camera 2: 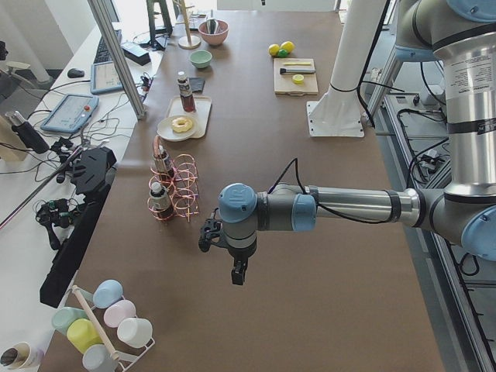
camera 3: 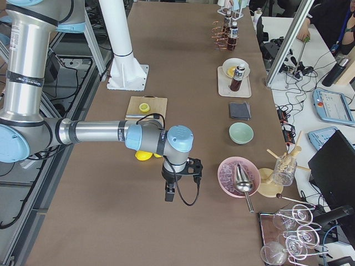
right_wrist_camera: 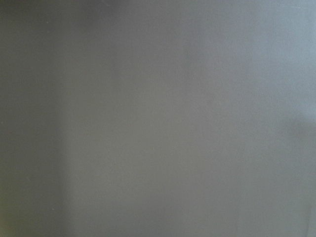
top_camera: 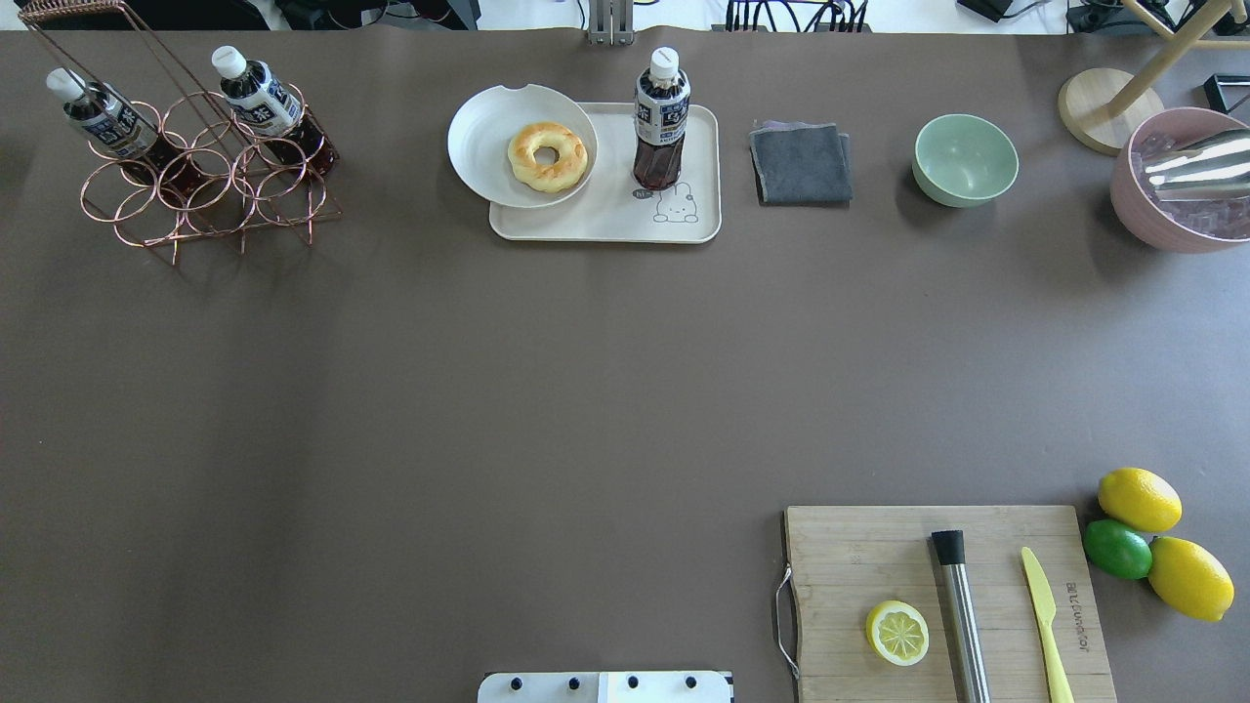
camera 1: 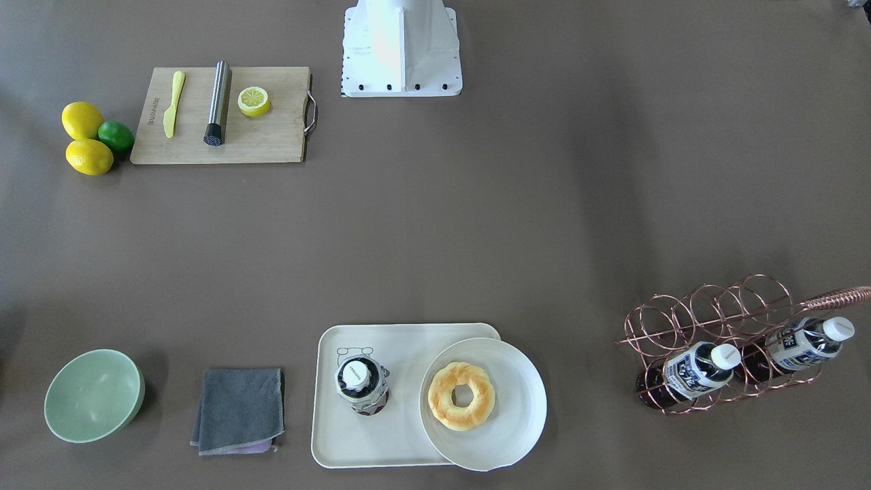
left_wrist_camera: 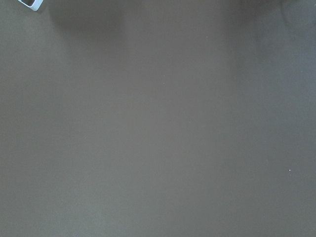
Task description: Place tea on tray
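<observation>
A tea bottle (top_camera: 661, 122) with a white cap stands upright on the cream tray (top_camera: 605, 223), beside the bear drawing. It also shows in the front view (camera 1: 360, 384) on the tray (camera 1: 401, 338). Two identical bottles (top_camera: 262, 98) (top_camera: 103, 115) lie in a copper wire rack (top_camera: 210, 186). My left gripper (camera 2: 239, 271) hangs over bare table far from the tray, and shows only in the left side view. My right gripper (camera 3: 170, 193) shows only in the right side view. I cannot tell whether either is open or shut. Both wrist views show only brown table.
A round white plate (top_camera: 488, 146) with a doughnut (top_camera: 547, 156) overlaps the tray's left end. A grey cloth (top_camera: 801, 163), green bowl (top_camera: 965, 159) and pink bowl (top_camera: 1172, 181) stand to its right. A cutting board (top_camera: 879, 557) with half lemon, steel tool and knife, plus lemons and a lime (top_camera: 1118, 549), sit near the robot.
</observation>
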`<state>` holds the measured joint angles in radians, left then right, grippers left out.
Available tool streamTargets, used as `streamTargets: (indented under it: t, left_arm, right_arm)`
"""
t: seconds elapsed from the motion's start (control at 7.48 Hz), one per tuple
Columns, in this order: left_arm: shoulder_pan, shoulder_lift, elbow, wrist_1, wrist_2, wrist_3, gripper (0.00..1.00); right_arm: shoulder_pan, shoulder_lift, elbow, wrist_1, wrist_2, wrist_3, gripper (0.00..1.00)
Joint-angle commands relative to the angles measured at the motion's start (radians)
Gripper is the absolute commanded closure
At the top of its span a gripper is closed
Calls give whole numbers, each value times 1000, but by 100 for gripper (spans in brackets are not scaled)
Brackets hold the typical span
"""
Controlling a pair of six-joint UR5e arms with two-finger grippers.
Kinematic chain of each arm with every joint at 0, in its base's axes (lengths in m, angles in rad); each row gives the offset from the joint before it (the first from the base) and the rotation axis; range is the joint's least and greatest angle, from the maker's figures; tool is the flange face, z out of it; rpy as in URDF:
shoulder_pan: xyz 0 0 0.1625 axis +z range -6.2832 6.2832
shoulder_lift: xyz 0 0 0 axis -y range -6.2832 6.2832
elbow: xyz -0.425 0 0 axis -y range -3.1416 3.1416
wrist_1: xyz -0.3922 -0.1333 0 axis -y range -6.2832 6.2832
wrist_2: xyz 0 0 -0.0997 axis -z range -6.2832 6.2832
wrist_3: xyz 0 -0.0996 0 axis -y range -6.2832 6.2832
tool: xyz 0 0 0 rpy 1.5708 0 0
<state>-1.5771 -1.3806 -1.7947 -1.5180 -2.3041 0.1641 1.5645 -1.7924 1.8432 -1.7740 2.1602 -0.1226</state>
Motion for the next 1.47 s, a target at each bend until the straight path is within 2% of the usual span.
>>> streamTargets:
  t: [0.0, 1.34]
  left_arm:
    - [0, -1, 4, 1, 0, -1, 0]
    - [-12, 3, 24, 1, 5, -3, 0]
  right_arm:
    - [0, -1, -2, 1, 1, 0, 0]
    - [-3, 1, -1, 30, 9, -2, 0]
